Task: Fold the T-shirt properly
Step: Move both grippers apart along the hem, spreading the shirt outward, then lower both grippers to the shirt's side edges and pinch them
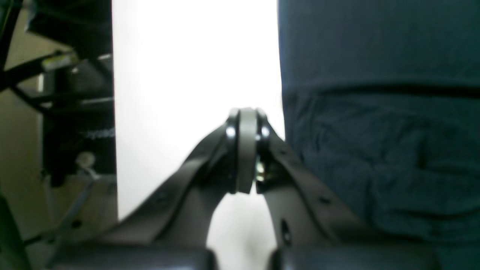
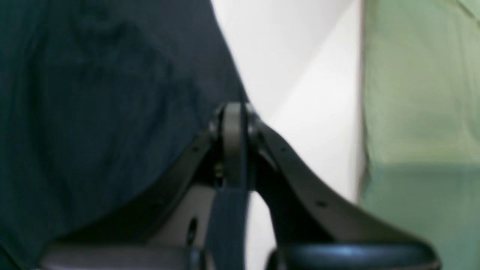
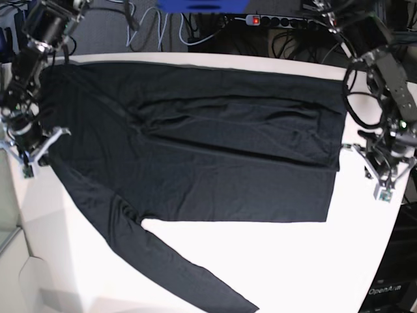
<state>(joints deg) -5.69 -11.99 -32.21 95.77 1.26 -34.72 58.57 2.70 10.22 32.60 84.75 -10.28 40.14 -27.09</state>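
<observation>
The black T-shirt lies spread flat on the white table, one long sleeve running toward the front edge. At the shirt's left edge in the base view, my right gripper is shut. The right wrist view shows this gripper empty above the dark fabric. My left gripper is just off the shirt's right edge. In the left wrist view it is shut with nothing between its pads, over bare table, and the shirt lies beside it.
A power strip and cables lie behind the table's back edge. A black frame stands past the table edge in the left wrist view. A pale green surface lies beyond the table in the right wrist view.
</observation>
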